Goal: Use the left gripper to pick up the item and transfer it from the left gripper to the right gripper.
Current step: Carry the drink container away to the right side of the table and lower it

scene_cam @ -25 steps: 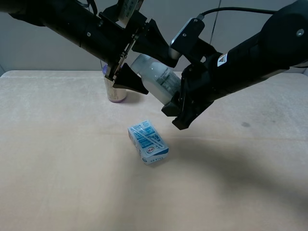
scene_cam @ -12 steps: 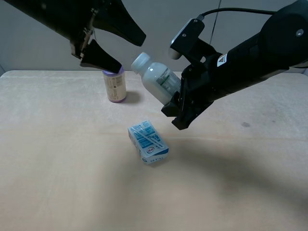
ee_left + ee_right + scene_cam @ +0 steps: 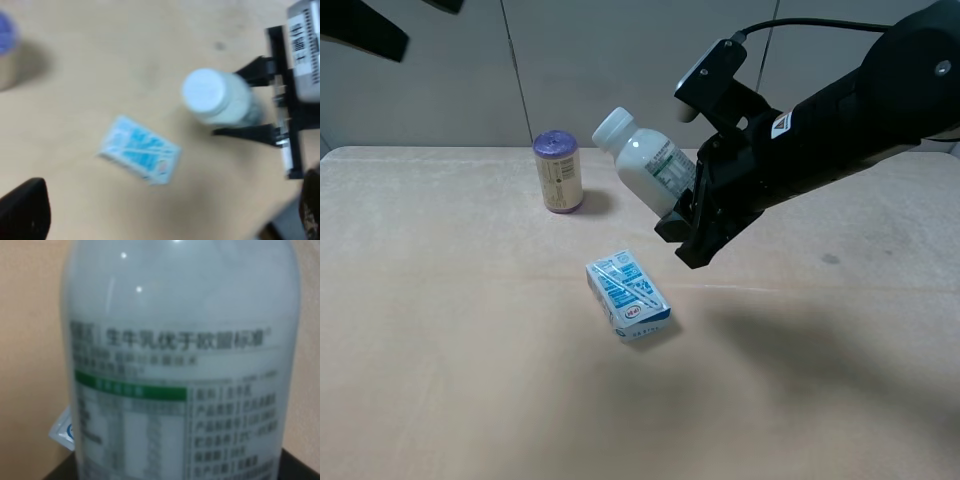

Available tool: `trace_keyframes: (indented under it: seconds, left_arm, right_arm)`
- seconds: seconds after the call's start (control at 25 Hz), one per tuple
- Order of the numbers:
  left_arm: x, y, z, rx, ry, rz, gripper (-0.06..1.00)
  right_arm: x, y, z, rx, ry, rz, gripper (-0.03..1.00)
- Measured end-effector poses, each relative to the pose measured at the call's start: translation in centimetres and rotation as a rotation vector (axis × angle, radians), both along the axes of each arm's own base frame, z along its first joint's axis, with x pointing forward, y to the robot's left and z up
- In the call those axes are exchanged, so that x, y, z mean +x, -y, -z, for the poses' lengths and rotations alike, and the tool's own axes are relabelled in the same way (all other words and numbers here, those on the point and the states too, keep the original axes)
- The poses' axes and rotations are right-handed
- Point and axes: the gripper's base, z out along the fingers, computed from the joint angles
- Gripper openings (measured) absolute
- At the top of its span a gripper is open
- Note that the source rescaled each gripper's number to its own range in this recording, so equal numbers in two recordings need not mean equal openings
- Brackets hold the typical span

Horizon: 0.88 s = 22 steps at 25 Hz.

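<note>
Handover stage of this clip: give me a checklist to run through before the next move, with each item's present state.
1. Right gripper shut on the white bottle: ok, it clamps the lower body.
2. Left gripper free of the bottle: ok, open, far off at the high view's upper left.
3. Bottle off the table: ok, held tilted in the air.
4. Cap on: ok.
5. Blue-and-white carton and purple-topped can apart from both grippers: ok, both rest on the table.
6. Grip firm enough to carry: cannot tell.
</note>
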Motion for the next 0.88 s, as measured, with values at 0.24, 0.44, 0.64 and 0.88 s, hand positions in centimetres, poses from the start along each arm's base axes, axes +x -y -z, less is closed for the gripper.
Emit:
trace_keyframes:
  seconds: [0.24,0.44,0.64,0.88]
  left_arm:
    - [-6.2,-3.1,-3.6,0.165,0.152,-0.222,1.0]
    - [-11.8,-5.2,-5.5,0.24,0.252,-0.374,1.0]
    - [-16.7,-6.2,-5.4,0.251,0.36,-0.434,0.99]
    - [-21.9,-6.8,-0.3,0.241,0.388,-0.439,0.99]
  right_arm:
    - [0.0,0.0,0.0,0.008,-0.01,0.013,0.05]
    - [0.0,0.0,0.0,0.008,-0.012,0.014,0.05]
    - [0.0,0.0,0.0,0.008,-0.013,0.014,0.05]
    - [0.0,0.0,0.0,0.009,-0.017,0.016,0.05]
